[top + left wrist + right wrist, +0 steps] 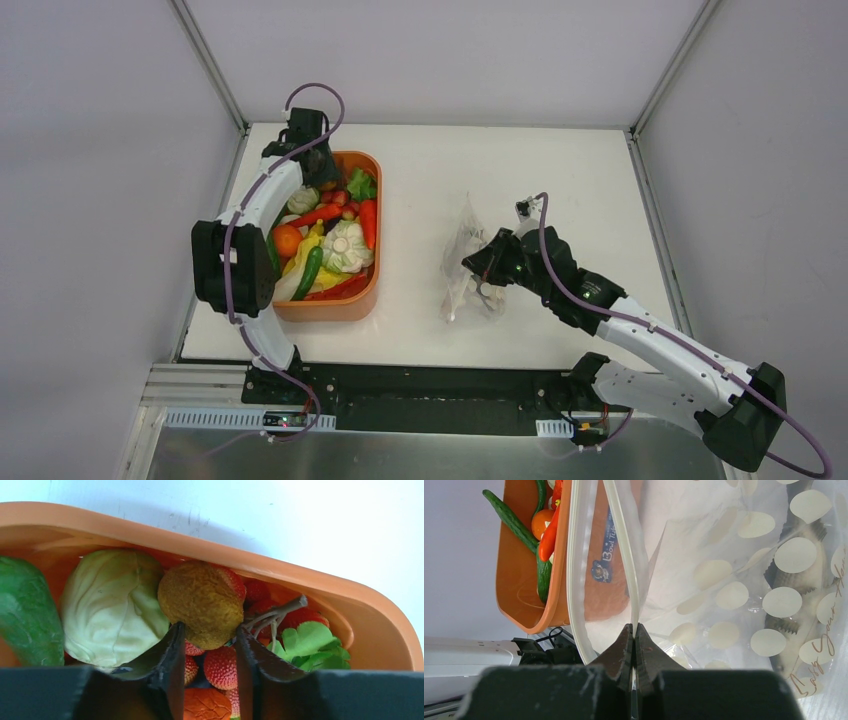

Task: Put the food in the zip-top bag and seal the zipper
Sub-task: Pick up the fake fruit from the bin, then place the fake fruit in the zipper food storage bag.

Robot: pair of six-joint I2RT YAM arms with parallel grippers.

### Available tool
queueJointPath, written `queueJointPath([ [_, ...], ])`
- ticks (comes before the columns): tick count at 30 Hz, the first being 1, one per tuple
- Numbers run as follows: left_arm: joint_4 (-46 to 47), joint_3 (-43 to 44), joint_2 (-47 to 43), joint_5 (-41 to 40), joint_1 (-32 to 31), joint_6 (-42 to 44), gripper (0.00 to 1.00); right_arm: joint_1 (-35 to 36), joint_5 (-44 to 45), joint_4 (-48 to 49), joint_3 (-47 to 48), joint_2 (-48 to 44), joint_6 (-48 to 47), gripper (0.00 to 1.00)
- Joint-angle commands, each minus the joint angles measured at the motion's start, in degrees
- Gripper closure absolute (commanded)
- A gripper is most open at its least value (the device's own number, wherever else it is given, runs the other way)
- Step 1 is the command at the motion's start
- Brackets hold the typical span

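Note:
The food lies heaped in an orange tub (340, 303): an orange ball (287, 240), a whitish cabbage (346, 246), a carrot (368, 222). My left gripper (208, 629) reaches into the tub's far end (322, 172). Its jaws stand apart around the bottom of a brown round fruit (202, 602), with a red bumpy berry (220, 667) between them. The zip-top bag (468, 262) lies right of the tub. My right gripper (633, 626) is shut on one strip of the zipper (624, 545). The other strip (576, 555) bows away, so the bag's mouth gapes.
In the left wrist view a pale cabbage (115, 610) and a dark green piece (25, 615) lie left of the fingers, green leaves (310, 642) to the right, with the tub's rim (320, 580) just beyond. White walls enclose the table on three sides.

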Motion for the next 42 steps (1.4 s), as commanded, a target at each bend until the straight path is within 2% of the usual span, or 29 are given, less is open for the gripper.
queueJointPath([
  [1, -1.73, -1.33, -3.96, -1.62, 0.94, 1.93, 0.78, -0.12, -0.63, 0.78, 1.56, -1.42, 0.63, 1.0],
  [5, -1.17, -3.6, -6.93, -0.13, 0.9, 1.9, 0.96, -0.1, -0.63, 0.78, 1.2, -1.81, 0.9, 1.0],
  [8, -0.18, -5.43, -9.72, 1.98, 0.94, 1.71, 1.0, -0.15, -0.69, 0.78, 1.1, -1.97, 0.92, 1.0],
  [17, -0.6, -9.9, -16.28, 10.2, 0.83, 0.79, 1.0, -0.14, -0.03, 0.69, 0.24, -2.92, 1.05, 1.0],
  [33, 1.39, -28.84, -43.89, 25.7, -0.13, -2.99, 1.0, -0.13, -1.47, 1.79, 1.3, -0.2, 0.31, 0.99],
  [38, 4.06, -28.67, -49.59, 33.61, -2.84, -5.21, 1.0, -0.18, -1.23, 0.15, 3.33, 0.74, 0.13, 1.0],
  [42, 3.46, -24.78, -52.16, 34.73, -9.62, -4.52, 1.0, -0.18, 1.26, -6.08, 7.5, 2.81, -0.03, 1.0],
])
